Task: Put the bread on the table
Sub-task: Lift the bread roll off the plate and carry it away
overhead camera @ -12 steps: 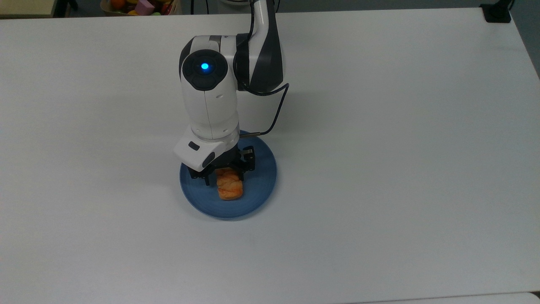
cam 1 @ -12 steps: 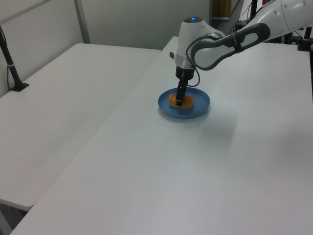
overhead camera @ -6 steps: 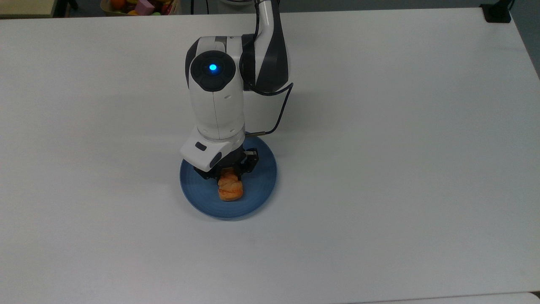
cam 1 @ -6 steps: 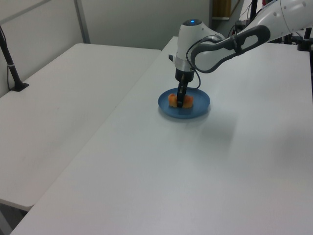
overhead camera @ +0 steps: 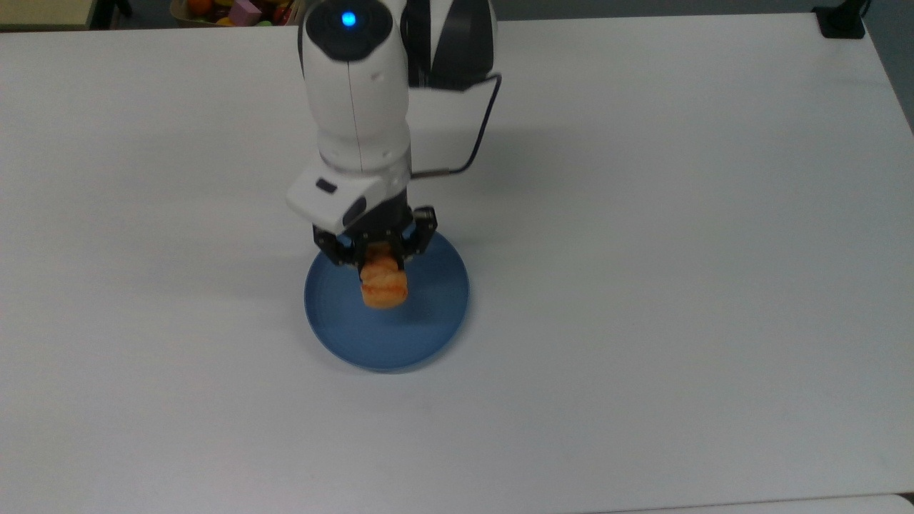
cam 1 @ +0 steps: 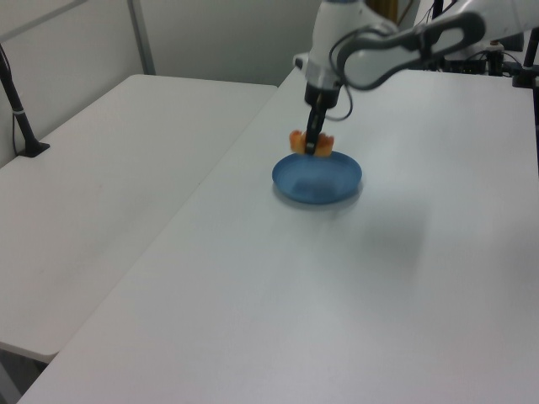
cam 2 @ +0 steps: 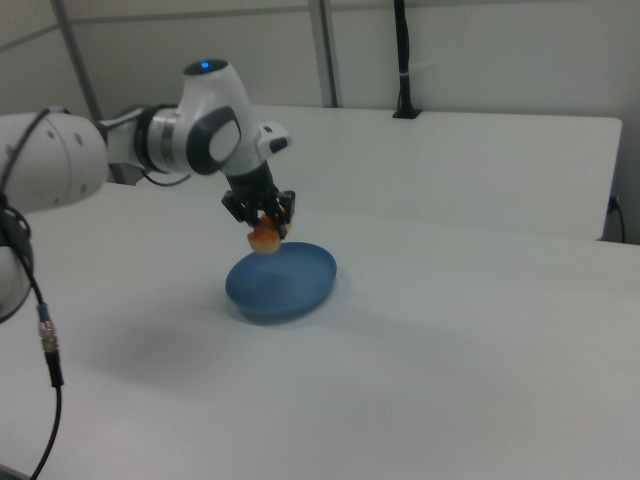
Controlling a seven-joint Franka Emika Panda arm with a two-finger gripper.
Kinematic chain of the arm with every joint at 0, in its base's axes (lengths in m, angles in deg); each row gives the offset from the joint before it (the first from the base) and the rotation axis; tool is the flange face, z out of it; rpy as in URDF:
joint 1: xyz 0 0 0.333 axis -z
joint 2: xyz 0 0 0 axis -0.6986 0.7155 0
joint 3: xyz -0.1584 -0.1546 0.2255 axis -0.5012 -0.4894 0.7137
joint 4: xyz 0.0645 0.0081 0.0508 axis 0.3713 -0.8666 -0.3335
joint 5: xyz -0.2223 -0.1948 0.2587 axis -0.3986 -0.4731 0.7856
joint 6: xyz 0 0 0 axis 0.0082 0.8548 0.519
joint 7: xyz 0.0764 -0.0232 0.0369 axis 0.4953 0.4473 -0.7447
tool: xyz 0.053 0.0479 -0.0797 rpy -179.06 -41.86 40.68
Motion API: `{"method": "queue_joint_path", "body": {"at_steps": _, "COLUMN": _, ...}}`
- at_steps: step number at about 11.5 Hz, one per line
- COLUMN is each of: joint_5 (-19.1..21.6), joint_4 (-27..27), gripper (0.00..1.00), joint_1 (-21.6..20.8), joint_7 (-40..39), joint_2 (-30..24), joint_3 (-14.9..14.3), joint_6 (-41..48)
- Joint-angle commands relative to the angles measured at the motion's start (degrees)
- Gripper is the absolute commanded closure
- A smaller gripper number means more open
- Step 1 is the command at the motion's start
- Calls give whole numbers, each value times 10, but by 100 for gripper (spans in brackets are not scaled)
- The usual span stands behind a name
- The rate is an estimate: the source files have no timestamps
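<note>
In the top view you see the pincer (overhead camera: pixel 376 258) clamped on the bread (overhead camera: pixel 384 285), its black fingers (overhead camera: pixel 355 258) pressing the roll from either side, with the golden-orange end sticking out below them toward the tabletop's (overhead camera: pixel 678 250) near edge. The bread sits over the blue plate (overhead camera: pixel 428 328), in the plate's far half, and the plate lies a little toward the top view's left of the tabletop's middle, well away from every edge. A black cable (overhead camera: pixel 480 135) loops off the arm (overhead camera: pixel 357 107) above the plate's far rim. In the left view you find the bread (cam 1: pixel 297 140) hanging in the pincer (cam 1: pixel 313 147) clear above the blue plate (cam 1: pixel 324 181), with a gap between roll and plate; the plate rests nearer the tabletop's (cam 1: pixel 354 303) far edge. In the right view the pincer (cam 2: pixel 262 222) points down and grips the bread (cam 2: pixel 263 237) just above the far rim of the blue plate (cam 2: pixel 290 285), not touching it, while the tabletop (cam 2: pixel 450 370) lies bare around the plate.
</note>
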Motion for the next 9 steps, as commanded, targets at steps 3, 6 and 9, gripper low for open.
{"method": "queue_joint_path", "body": {"at_steps": 3, "joint_5": 9, "joint_4": -105, "gripper": 54, "joint_1": 1, "joint_7": -9, "joint_2": -169, "joint_3": -4, "joint_6": 127}}
{"method": "queue_joint_path", "body": {"at_steps": 6, "joint_5": 9, "joint_4": -181, "gripper": 54, "joint_1": 1, "joint_7": -32, "joint_2": -257, "joint_3": -4, "joint_6": 191}}
{"method": "queue_joint_path", "body": {"at_steps": 9, "joint_5": 9, "joint_4": -255, "gripper": 53, "joint_1": 0, "joint_7": -82, "joint_2": -322, "joint_3": -4, "joint_6": 238}}
